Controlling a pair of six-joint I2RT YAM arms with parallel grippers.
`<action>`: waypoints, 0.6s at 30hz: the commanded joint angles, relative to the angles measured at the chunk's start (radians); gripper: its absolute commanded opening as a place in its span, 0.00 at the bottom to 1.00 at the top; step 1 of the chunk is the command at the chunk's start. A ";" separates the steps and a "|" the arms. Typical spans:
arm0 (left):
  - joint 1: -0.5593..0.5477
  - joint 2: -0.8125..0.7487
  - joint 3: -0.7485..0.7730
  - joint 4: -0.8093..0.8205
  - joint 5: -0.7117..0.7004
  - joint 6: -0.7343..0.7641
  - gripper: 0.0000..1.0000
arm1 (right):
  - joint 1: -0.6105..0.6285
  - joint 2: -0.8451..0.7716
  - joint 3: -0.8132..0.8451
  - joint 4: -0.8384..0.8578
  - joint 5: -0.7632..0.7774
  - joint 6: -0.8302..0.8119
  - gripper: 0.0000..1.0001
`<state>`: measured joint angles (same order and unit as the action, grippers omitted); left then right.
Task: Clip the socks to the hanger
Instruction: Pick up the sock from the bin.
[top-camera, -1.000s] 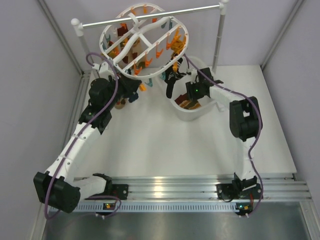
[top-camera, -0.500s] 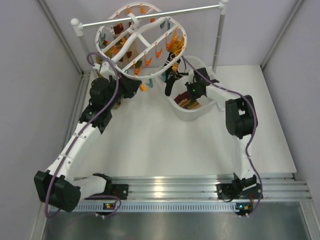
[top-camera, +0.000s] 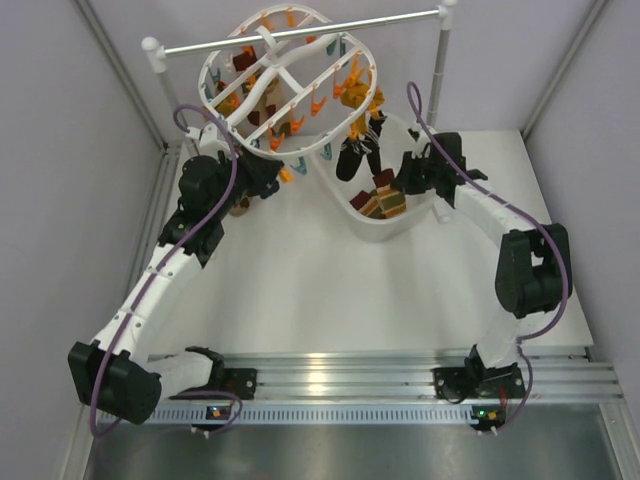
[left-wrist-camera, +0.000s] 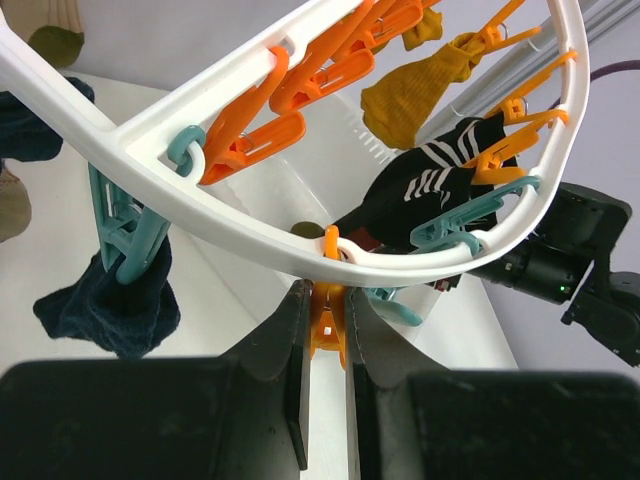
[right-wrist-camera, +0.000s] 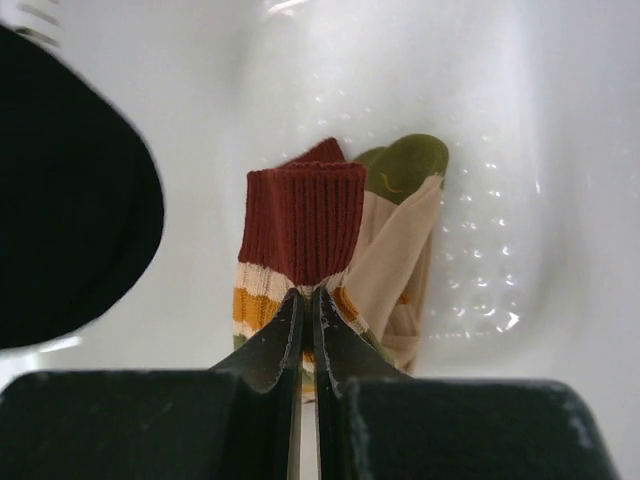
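A white desk (top-camera: 300, 290) between pale grey walls carried both arms, bolted at its near edge.

**Left hand.** The left hand (left-wrist-camera: 328, 300) was closed on the tail of an orange clip (left-wrist-camera: 328, 338) that hung from the lower rim of the hanger (top-camera: 265, 92). Whether the clip's mouth stood open could not be made out.

**Right hand.** The right hand (right-wrist-camera: 307, 298) reached down into the white tub (right-wrist-camera: 520, 120). Its fingers were shut on the ribbed red-brown cuff of a striped sock (right-wrist-camera: 300, 215). This sock lay against a tan sock (right-wrist-camera: 400, 260).

**Hanger.** Beyond the hands, the hanger already bore a black sock with white stripes (left-wrist-camera: 440, 185), a mustard sock (left-wrist-camera: 415, 95) and a navy sock (left-wrist-camera: 110, 310), the last held in a teal clip (left-wrist-camera: 120, 235). The hanger itself hung tilted from the metal rail (top-camera: 300, 30) at the far side of the desk.

**Step in hand (judged).** The striped sock had been picked from the tub and had next to be carried to the clip held by the left hand.

- The sock should be lifted straight up until it hangs clear of the tan sock, so that only one comes away.
- The pinch sat at the base of the cuff and left the cuff standing above the fingers, so the cuff could likely enter the clip's mouth ahead of the fingertips.
- The left hand should keep the clip pressed and the rim steady, because the hanger hangs freely and could swing when touched.
- The left hand should let go only once the fabric is seated deep in the clip.
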<state>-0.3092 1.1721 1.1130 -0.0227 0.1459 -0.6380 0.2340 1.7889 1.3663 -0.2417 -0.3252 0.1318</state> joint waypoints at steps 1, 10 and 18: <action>0.013 -0.003 0.022 0.098 -0.017 -0.019 0.00 | -0.007 -0.066 -0.035 0.133 -0.083 0.078 0.00; 0.015 0.000 0.021 0.101 -0.026 -0.029 0.00 | -0.053 -0.164 -0.088 0.177 -0.121 0.166 0.00; 0.015 0.003 0.021 0.113 -0.020 -0.034 0.00 | -0.073 -0.278 -0.223 0.215 -0.144 0.127 0.00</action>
<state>-0.3084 1.1721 1.1130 -0.0208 0.1493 -0.6563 0.1719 1.5955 1.1687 -0.1135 -0.4347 0.2695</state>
